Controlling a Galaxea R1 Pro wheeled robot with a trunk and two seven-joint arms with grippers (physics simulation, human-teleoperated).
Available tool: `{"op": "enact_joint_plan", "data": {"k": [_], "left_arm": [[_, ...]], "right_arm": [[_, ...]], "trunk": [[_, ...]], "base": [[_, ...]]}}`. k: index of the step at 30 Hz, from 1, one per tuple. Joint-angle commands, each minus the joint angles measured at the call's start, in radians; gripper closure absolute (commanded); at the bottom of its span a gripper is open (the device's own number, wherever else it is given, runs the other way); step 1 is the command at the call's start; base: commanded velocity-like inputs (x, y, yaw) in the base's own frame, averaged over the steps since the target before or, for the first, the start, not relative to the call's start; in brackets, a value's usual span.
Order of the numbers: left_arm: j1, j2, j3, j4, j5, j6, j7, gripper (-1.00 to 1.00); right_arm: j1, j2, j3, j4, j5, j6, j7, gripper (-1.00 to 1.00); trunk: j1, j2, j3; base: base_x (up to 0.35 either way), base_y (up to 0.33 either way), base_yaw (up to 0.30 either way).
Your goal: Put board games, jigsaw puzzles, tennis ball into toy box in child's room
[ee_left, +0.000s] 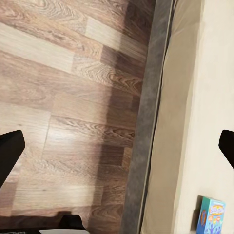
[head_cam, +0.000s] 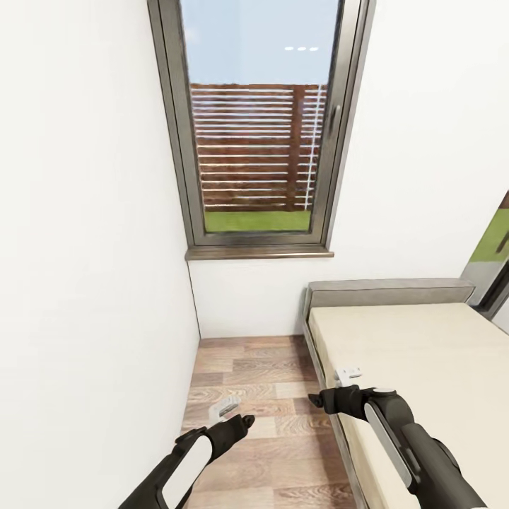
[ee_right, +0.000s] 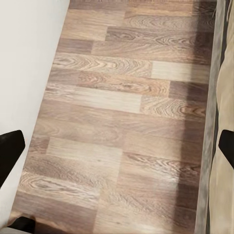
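The bed point(head_cam: 424, 353), a beige mattress on a grey frame, fills the right of the head view. One board game point(ee_left: 212, 216), a flat blue box with a colourful print and a green edge, lies on the mattress at the corner of the left wrist view. My left gripper point(head_cam: 237, 417) hangs open over the wood floor beside the bed. Over the bed's near edge my right gripper point(head_cam: 331, 387) is open too. Nothing sits between either pair of fingers. The table, the toy box, the jigsaw puzzles and the tennis ball are out of view.
A white wall point(head_cam: 92, 247) runs close along the left. A tall window point(head_cam: 258, 127) with a dark sill stands ahead. A narrow strip of wood-plank floor point(head_cam: 254, 382) lies between the wall and the bed's grey frame point(ee_left: 146, 126).
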Motion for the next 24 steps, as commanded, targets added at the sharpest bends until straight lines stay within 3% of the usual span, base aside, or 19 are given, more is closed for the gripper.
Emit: {"op": "enact_joint_plan", "data": {"k": [1, 9, 24], "left_arm": [[-0.001, 0.000, -0.002, -0.002, 0.010, 0.001, 0.009, -1.00], [-0.001, 0.001, -0.004, -0.002, 0.010, 0.001, 0.009, -1.00], [-0.001, 0.002, -0.005, -0.002, 0.010, 0.001, 0.009, -1.00]], "right_arm": [[-0.001, -0.001, 0.001, -0.001, -0.003, 0.004, -0.001, -1.00], [-0.001, -0.001, 0.001, -0.001, -0.004, 0.004, -0.001, -1.00], [-0.002, -0.002, 0.001, -0.001, -0.004, 0.010, -0.001, -1.00]], "trunk": [[0.001, -0.002, -0.002], [0.001, -0.002, -0.002], [0.001, -0.002, -0.002]], "base": [[0.012, 0.000, 0.000], [0.073, 0.000, 0.000], [0.189, 0.000, -0.004]]}}
